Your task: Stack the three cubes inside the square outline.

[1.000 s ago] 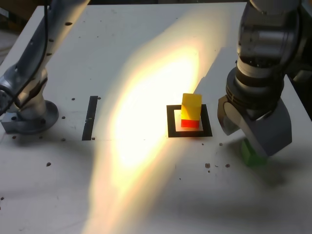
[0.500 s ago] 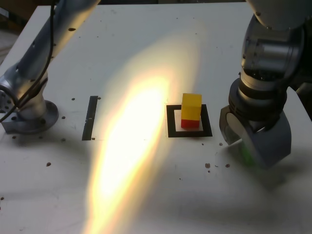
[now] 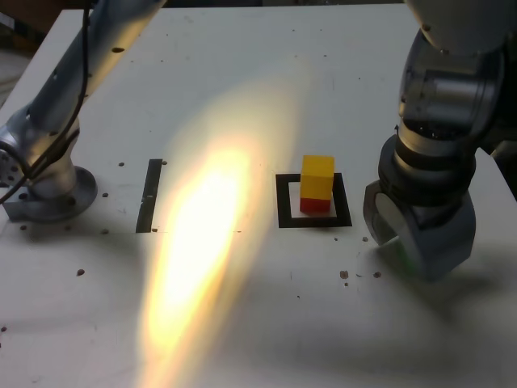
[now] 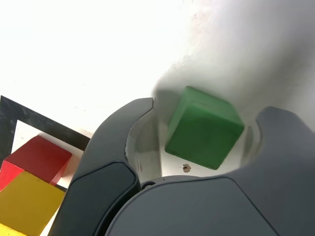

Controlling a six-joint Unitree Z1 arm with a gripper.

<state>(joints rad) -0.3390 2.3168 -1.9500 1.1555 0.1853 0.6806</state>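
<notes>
Gripper (image 4: 206,147) jaws have narrowed around the small matte green cube (image 4: 204,127), not visibly clamped yet; pickup looks imminent.

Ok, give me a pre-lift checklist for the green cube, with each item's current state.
1. Green cube sits between the pincer jaws: ok.
2. Jaws actually gripping the cube: cannot tell; small gaps show on both sides in the wrist view.
3. Cube square to the jaws: not ok; it looks turned at an angle.
4. Yellow cube stacked on the red cube: ok.
5. Stack inside the square outline: ok.
6. Yellow cube's top free for the green one: ok.
</notes>
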